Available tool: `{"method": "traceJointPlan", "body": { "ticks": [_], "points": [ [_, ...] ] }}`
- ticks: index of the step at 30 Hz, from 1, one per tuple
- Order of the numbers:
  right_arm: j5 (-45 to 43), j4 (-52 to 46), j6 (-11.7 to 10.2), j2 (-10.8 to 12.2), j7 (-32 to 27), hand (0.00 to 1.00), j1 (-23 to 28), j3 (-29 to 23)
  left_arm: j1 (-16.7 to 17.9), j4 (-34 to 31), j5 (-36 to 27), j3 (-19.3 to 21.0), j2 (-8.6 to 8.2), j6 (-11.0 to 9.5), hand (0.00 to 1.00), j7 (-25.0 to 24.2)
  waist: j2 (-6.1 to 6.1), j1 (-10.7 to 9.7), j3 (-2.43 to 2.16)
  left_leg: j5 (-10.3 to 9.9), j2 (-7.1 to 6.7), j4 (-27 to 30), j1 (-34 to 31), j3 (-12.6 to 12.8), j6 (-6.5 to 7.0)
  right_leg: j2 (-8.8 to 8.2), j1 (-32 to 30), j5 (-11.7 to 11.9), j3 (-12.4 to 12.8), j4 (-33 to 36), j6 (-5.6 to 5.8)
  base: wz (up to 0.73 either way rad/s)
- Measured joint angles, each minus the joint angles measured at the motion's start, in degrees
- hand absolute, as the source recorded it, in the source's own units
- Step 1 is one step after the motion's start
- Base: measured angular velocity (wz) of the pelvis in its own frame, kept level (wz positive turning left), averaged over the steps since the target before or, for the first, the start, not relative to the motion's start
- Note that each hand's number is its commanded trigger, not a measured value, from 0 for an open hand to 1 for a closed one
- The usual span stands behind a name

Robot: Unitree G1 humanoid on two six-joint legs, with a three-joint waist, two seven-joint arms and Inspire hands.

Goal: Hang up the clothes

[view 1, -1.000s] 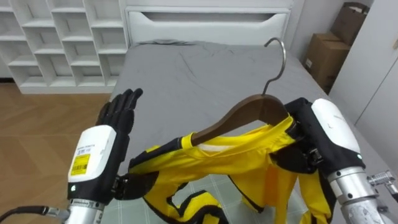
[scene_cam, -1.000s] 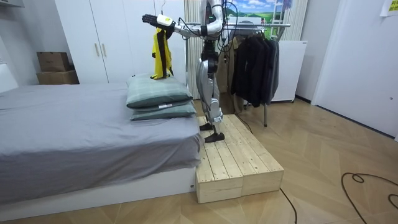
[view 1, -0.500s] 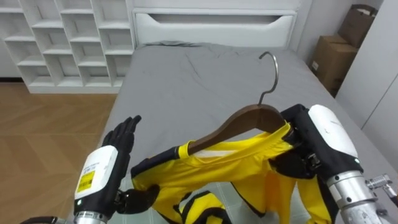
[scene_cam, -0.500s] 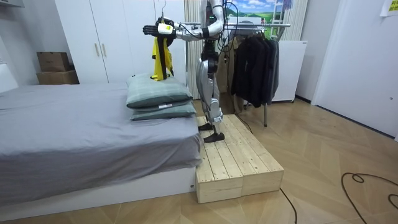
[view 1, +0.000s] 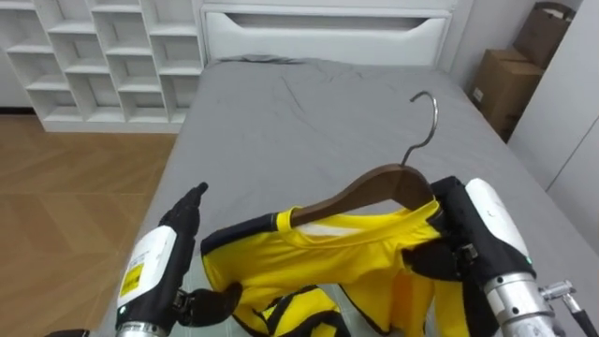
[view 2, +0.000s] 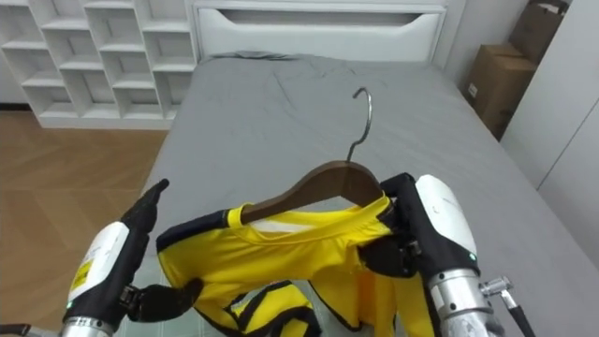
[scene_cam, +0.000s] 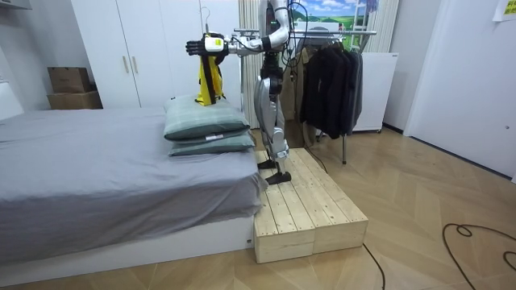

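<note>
A yellow garment with dark trim (view 1: 328, 257) hangs on a brown wooden hanger (view 1: 374, 183) whose metal hook (view 1: 426, 117) points up. My right hand (view 1: 459, 245) is shut on the hanger's right end, with cloth bunched under it. My left hand (view 1: 168, 253) is beside the garment's left shoulder, fingers straight and pointing away, thumb close under the cloth's edge. The right eye view has the same hanger (view 2: 318, 183), left hand (view 2: 117, 248) and right hand (view 2: 412, 239). In the room view I stand on a wooden platform (scene_cam: 310, 201), holding the garment (scene_cam: 210, 76) out over the bed.
The grey bed (view 1: 309, 112) lies below and ahead, with two pillows (scene_cam: 205, 121) under my arms. A white shelf unit (view 1: 103, 47) is at the far left and a cardboard box (view 1: 505, 80) at the right. Behind me stands a rack of dark clothes (scene_cam: 330, 76).
My left hand has come down from a raised position to the garment's left shoulder. Both arms have dropped slightly with the hanger, which the right hand still holds.
</note>
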Motion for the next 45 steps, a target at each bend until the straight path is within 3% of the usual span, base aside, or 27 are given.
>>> {"method": "traceJointPlan", "body": {
  "ticks": [2, 10, 15, 24, 28, 34, 37, 45],
  "points": [
    [0.40, 0.56, 0.99, 0.18, -0.75, 1.00, -0.12, -0.01, 0.07, 0.00, 0.07, -0.51, -0.43, 0.57, 0.00, -1.21, 0.00, -0.06, 0.00, 0.00, -0.04, 0.00, -0.09, -0.02, 0.00, -0.17, 0.02, -0.04, -0.53, -0.12, -0.03, 0.00],
    [0.40, 3.86, 0.96, 1.33, -3.43, 1.00, -0.25, -0.08, 0.59, 1.91, 0.06, -1.29, -1.06, 0.80, 0.00, -2.46, 0.18, -0.21, -0.18, 0.01, -0.11, 0.02, -0.05, -0.03, 0.00, -0.52, 0.34, -0.06, -0.89, -0.56, -0.05, 0.00],
    [0.41, 7.42, 1.44, 2.16, -4.21, 1.00, -0.26, -0.08, 2.35, 4.41, -0.01, -1.30, -1.25, 2.16, 0.00, -4.06, 0.27, -0.14, -0.19, 0.01, -0.19, 0.01, -0.08, -0.16, 0.00, -0.64, 0.11, -0.06, -0.85, -0.56, -0.05, 0.00],
    [0.33, 7.91, 1.91, 2.16, -4.36, 1.00, -0.25, -0.07, 4.24, 14.22, -2.08, -1.29, -3.23, 1.72, 0.00, -6.40, 0.68, -0.11, -0.22, 0.01, -0.20, 0.02, -0.07, -0.06, 0.01, -0.63, 0.01, -0.13, -0.67, -0.33, -0.01, 0.00],
    [-0.26, 7.90, 1.91, 2.13, -4.36, 1.00, -0.26, -0.07, 4.30, 17.84, -4.47, -1.11, -3.52, 0.26, 0.00, -6.49, 0.65, 0.12, -0.28, 0.01, -0.57, -0.01, -0.06, -0.09, 0.01, -0.56, 0.06, -0.25, -0.82, -0.28, -0.04, 0.00],
    [-3.17, 7.87, 1.70, 2.07, -4.45, 1.00, -0.24, -0.07, 4.52, 23.03, -5.90, 0.54, -4.50, -0.99, 0.00, -7.47, 0.53, 0.29, -0.36, 0.01, -0.56, 0.00, 0.08, 0.07, 0.01, -0.24, -0.05, -0.24, -0.29, -0.31, -0.05, -0.01],
    [-5.03, 7.39, 1.63, 2.05, -4.94, 1.00, -0.24, -0.07, 4.50, 25.91, -7.40, 3.92, -5.71, -2.39, 0.00, -7.43, 0.42, 0.55, -0.43, 0.01, -0.50, -0.07, 0.49, 0.33, 0.01, -0.08, 0.08, -0.24, 0.14, -0.17, -0.05, -0.06],
    [-7.00, 7.11, 0.88, 2.06, -4.95, 1.00, -0.22, -0.07, 4.13, 34.11, -18.12, 10.84, -7.72, -4.20, 0.00, -7.33, -0.22, 1.36, -0.86, 0.01, 0.15, -0.18, 0.98, 0.93, 0.00, 0.08, 0.19, -0.24, 0.19, 0.18, -0.14, -0.03]
  ]
}}
